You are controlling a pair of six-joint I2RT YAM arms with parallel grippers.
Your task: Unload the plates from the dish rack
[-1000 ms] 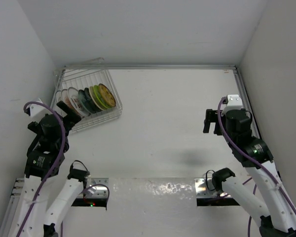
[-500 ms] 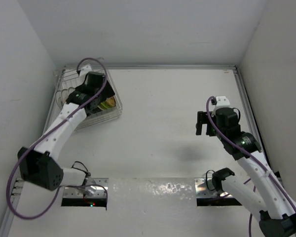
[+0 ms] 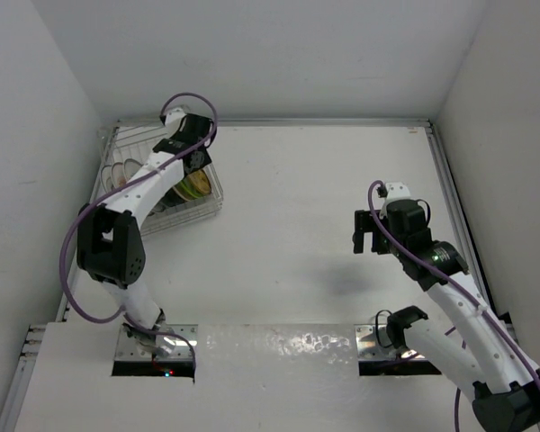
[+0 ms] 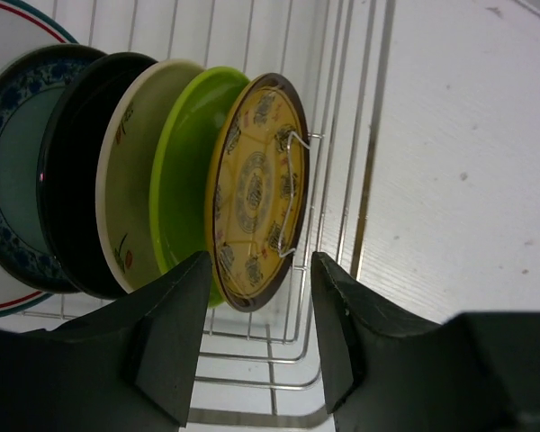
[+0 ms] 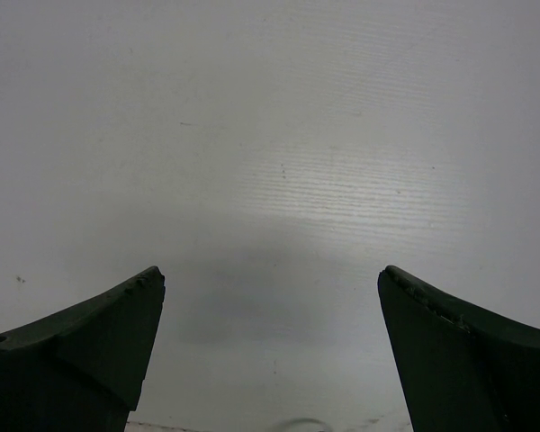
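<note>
The dish rack (image 3: pixel 126 146) stands in the table's far left corner. Its wires (image 4: pixel 340 189) hold several plates on edge: yellow-brown plate (image 4: pixel 256 184), lime green (image 4: pixel 182 171), cream with red marks (image 4: pixel 128 180), black (image 4: pixel 67 162), teal-patterned (image 4: pixel 11 171). My left gripper (image 3: pixel 193 175) reaches down into the rack's right end. In the left wrist view its jaws (image 4: pixel 259 270) stand open but narrowed, either side of the yellow-brown plate's edge, with a gap on the right side. My right gripper (image 3: pixel 367 231) hangs wide open over bare table (image 5: pixel 270 135), holding nothing.
White walls close in on the left, back and right. A metal rail (image 3: pixel 445 171) runs along the table's right edge. Two metal base plates (image 3: pixel 378 346) sit at the near edge. The left arm's purple cable (image 3: pixel 193 101) loops above the rack.
The left arm swung from in front of the rack to reach over its right end, and its jaws narrowed around the yellow-brown plate. The right arm drifted slightly left, still open.
</note>
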